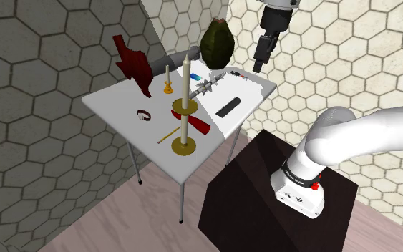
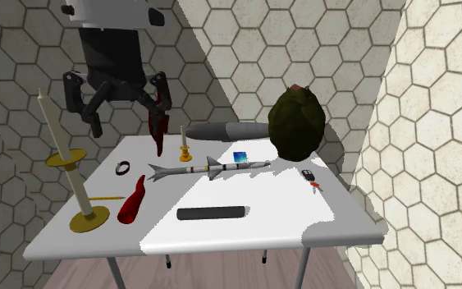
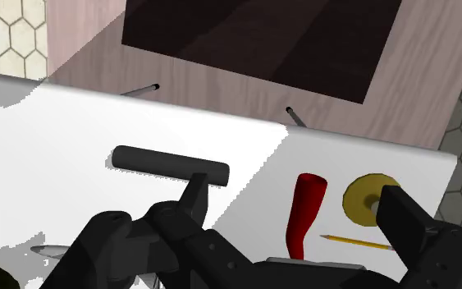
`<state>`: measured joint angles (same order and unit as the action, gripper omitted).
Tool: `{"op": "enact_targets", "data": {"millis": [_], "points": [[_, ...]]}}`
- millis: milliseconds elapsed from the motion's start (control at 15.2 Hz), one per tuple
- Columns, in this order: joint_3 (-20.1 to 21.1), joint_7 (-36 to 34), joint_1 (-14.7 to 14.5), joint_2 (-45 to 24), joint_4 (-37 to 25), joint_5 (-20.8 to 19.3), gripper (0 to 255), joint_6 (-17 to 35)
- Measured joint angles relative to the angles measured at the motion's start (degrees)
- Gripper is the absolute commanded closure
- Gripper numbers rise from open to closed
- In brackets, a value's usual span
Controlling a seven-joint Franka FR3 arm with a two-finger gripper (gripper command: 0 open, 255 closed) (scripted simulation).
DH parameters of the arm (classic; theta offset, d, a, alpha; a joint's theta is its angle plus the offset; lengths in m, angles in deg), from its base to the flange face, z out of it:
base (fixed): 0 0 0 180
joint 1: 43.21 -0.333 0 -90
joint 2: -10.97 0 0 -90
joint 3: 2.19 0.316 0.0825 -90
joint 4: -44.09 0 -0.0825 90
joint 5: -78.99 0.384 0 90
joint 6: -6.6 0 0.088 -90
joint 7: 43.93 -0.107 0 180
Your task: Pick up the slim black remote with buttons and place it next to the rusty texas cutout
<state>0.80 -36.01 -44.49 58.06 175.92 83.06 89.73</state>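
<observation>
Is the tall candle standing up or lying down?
Standing up. The tall candle rises from its round gold base on the white table, not lying flat like the black remote.

Second exterior view: the fingers point(image 2: 160, 92) hide only part of the dark red cutout point(image 2: 157, 135). The small blue object point(image 2: 240, 157) cannot be identified.
</observation>
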Motion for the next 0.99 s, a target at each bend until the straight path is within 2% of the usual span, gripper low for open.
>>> {"op": "enact_targets", "data": {"millis": [132, 330, 792, 990], "points": [[-0.4, 1.4, -0.4, 0.3, 0.8, -0.4, 0, 0.6], [-3.4, 9.8, -2.3, 1.4, 5.9, -3.2, 0, 5.1], [-12.1, 32.4, -6.9, 0.6, 16.5, -10.8, 0, 18.3], [-16.6, 42.2, -8.8, -3.1, 19.3, -14.1, 0, 26.0]]}}
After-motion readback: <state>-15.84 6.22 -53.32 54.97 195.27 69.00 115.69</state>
